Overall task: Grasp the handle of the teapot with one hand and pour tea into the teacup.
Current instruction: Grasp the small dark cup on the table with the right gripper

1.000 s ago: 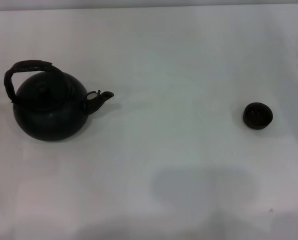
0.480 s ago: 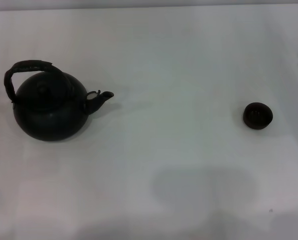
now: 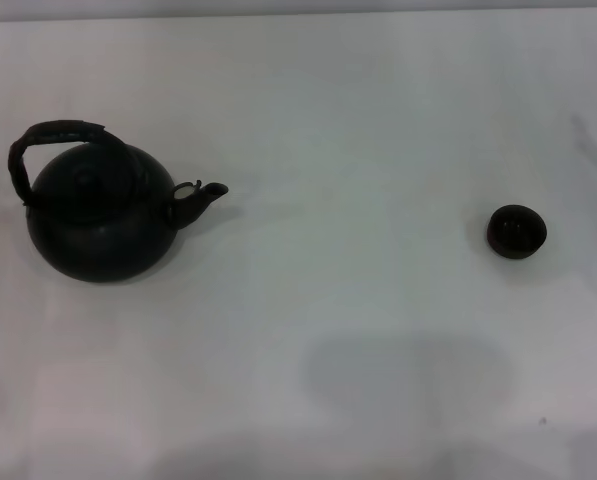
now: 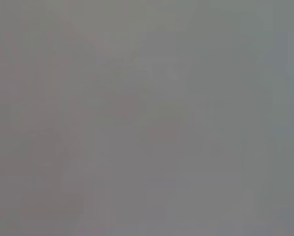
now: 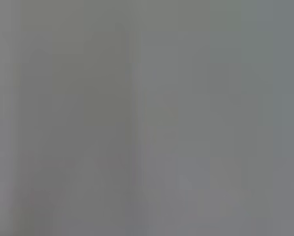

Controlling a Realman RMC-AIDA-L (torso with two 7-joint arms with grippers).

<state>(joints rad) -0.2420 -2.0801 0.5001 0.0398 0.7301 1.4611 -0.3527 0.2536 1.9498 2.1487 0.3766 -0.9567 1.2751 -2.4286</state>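
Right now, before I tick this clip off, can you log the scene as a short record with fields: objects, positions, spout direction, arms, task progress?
surface: plain white table
teapot: upright on the robot's left side, lid on
handle: arched over the lid, ungrasped
spout: points toward the robot's right, at the cup's side
teacup: upright on the robot's right side, well apart from the teapot
left tool: not in view
right tool: not in view
wrist views: blank grey, nothing identifiable
task progress: not started; handle not yet grasped, nothing poured

On the white bench [image 3: 358, 120], bare surface lies between the squat dark teapot [image 3: 98, 225] and the tiny black teacup [image 3: 517, 231], which stand well apart. The cord-wrapped arched handle [image 3: 48, 140] stands upright and unobstructed above.
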